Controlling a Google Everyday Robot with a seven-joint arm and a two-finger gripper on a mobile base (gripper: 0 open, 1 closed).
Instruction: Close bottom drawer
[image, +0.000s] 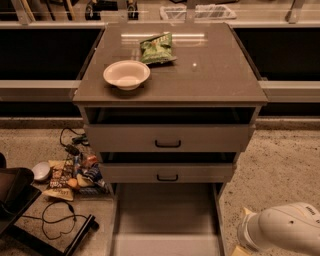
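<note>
The bottom drawer (167, 215) is pulled far out of the cabinet (170, 80) towards me, and its bare inside shows at the bottom centre. Its front panel and black handle are cut off by the lower edge of the view. The two drawers above it, each with a black bar handle, stand slightly open. My gripper (239, 248) is at the bottom right corner on the end of the white arm (282, 227). It sits just to the right of the open drawer's right side wall and holds nothing that I can see.
A white bowl (126, 74) and a green snack bag (156, 48) lie on the cabinet top. Snack packets, a small white bowl (41, 171) and black cables (57, 217) litter the floor on the left. A dark object (12, 192) stands at the far left.
</note>
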